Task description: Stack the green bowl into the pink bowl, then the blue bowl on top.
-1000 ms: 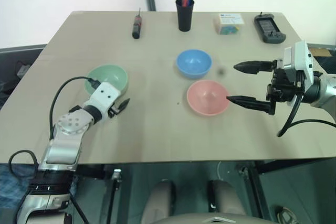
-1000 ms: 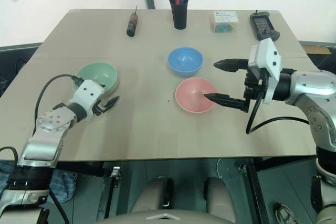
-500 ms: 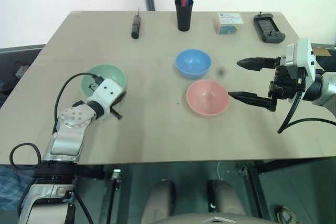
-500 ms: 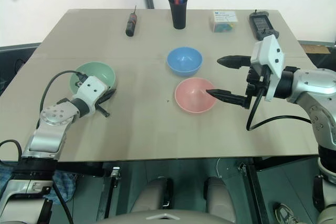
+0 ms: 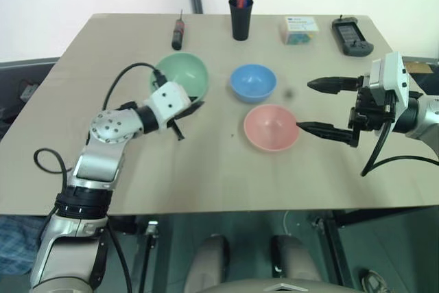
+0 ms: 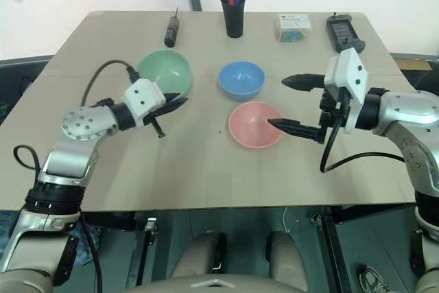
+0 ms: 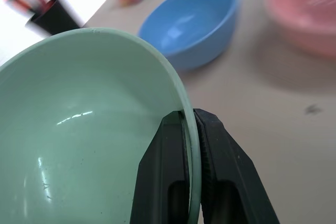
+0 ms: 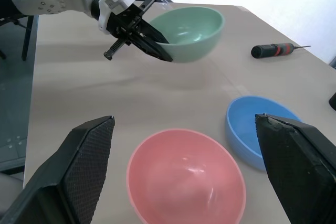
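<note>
Mint-green bowl (image 5: 181, 75): we find it lifted off the table (image 5: 206, 169), tilted, rim pinched by left gripper (image 5: 188, 109) | pink bowl (image 5: 271, 127), blue bowl (image 5: 253, 82): on table, close together | right gripper (image 5: 317, 108): we note fingers spread wide beside pink bowl, holding nothing.

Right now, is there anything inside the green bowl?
Nothing lies inside the green bowl; its interior looks bare. One finger of the left gripper reaches over the rim, pinching the wall. Beneath the lifted bowl, the table is partly covered from view.
</note>
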Tool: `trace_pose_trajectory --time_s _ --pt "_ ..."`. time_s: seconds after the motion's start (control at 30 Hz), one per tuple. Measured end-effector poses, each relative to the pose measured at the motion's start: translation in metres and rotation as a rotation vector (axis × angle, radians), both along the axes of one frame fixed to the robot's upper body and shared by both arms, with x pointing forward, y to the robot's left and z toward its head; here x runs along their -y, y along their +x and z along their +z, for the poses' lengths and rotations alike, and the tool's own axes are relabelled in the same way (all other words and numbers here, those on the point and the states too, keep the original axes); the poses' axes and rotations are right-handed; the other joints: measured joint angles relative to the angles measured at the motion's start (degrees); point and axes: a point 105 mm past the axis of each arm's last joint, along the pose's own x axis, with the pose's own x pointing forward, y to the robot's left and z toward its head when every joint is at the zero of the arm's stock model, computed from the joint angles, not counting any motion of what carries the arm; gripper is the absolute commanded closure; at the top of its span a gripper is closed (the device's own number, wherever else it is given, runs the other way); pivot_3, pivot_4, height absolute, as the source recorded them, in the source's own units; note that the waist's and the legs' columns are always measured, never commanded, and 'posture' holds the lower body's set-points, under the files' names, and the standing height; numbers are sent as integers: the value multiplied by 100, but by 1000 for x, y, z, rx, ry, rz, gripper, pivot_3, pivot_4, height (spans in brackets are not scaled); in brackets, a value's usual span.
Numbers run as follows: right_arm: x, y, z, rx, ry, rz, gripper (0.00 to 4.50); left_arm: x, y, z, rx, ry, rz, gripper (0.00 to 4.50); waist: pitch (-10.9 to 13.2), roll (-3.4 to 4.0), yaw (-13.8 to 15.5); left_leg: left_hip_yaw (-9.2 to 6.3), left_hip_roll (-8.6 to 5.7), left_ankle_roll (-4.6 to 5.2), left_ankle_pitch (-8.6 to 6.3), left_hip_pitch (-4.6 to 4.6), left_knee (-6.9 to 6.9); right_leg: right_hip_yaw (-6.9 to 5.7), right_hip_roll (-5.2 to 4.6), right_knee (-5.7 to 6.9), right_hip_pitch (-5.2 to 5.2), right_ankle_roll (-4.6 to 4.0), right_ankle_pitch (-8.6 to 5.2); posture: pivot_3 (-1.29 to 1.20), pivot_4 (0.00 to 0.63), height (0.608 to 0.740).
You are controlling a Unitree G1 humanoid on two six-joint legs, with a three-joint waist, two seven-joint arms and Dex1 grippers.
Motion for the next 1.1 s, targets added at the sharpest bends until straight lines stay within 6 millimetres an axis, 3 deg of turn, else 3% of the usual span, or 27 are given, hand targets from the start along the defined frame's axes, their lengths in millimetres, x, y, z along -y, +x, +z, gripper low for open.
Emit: trace_pose_trajectory --time_s 0.17,0.37,0.5,0.77,1.1 --pt "-1 0 -1 1 -3 6 0 38 -11 17 80 117 -219 4411 1 -1 5 4 -1 0 0 -1 2 2 0 -1 0 0 0 0 150 740" --pt "-1 0 -1 5 -4 6 0 69 -26 2 50 201 -404 4411 2 -2 -11 3 0 1 0 -1 2 2 1 0 0 1 0 0 150 740" --pt "-2 0 0 7 -3 3 0 86 -31 8 79 212 -480 4411 2 -3 -7 3 0 1 0 -2 4 3 1 0 0 1 0 0 150 740" --pt "0 0 -1 10 -7 -12 0 98 -35 6 99 233 -543 4411 2 -3 -9 2 0 1 0 -2 6 3 2 1 0 2 0 0 150 740" --pt "0 0 -2 5 -2 -20 0 99 -35 4 87 239 -553 4411 3 -4 -4 1 0 1 0 -2 8 2 2 2 0 2 0 0 150 740"
